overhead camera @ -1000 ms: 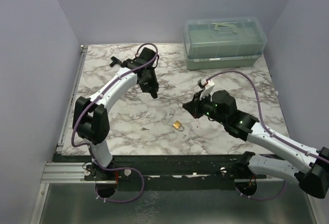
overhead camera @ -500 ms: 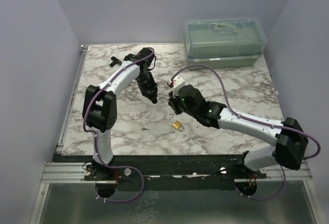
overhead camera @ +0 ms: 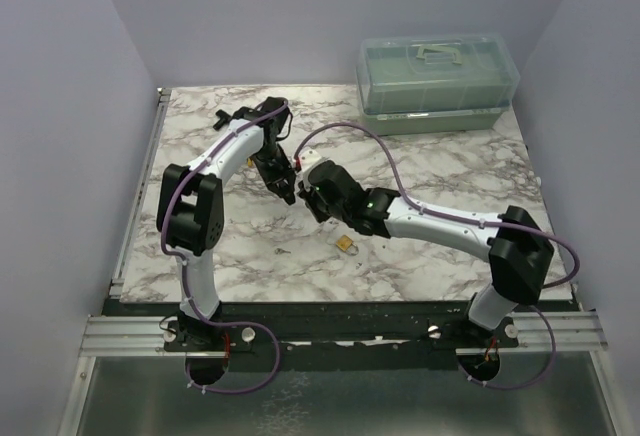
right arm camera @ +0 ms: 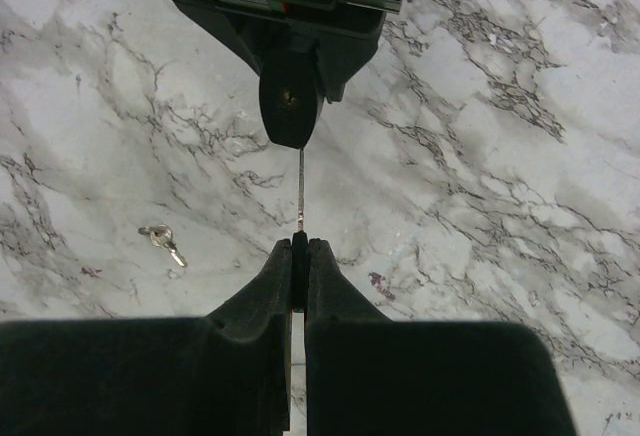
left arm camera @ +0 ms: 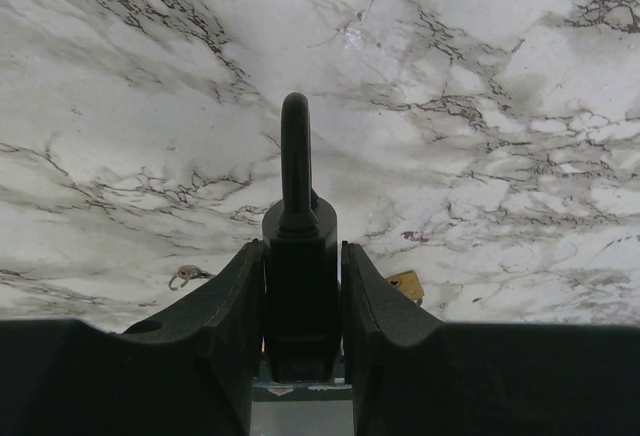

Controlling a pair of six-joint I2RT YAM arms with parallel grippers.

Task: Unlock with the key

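Left gripper [left arm camera: 300, 256] clamps a black padlock [left arm camera: 297, 221] at centre frame; right gripper [right arm camera: 301, 248], pinched shut, holds the key [right arm camera: 301, 188] just below it.

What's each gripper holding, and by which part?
Left gripper: black padlock, clamped across its body. Right gripper: thin key, pinched at its near end.

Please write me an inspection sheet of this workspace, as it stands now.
Surface: marble table, no spill seen.
Job's things: black padlock held by left pincer; the key held by right pincer, tip near padlock's base, insertion not seen.
Clutter: brass padlock and loose key lying on table.
Pincers: both shut on their loads.
Cables: purple cable arches free above table.
Surroundings: closed plastic box at far edge; plain walls.
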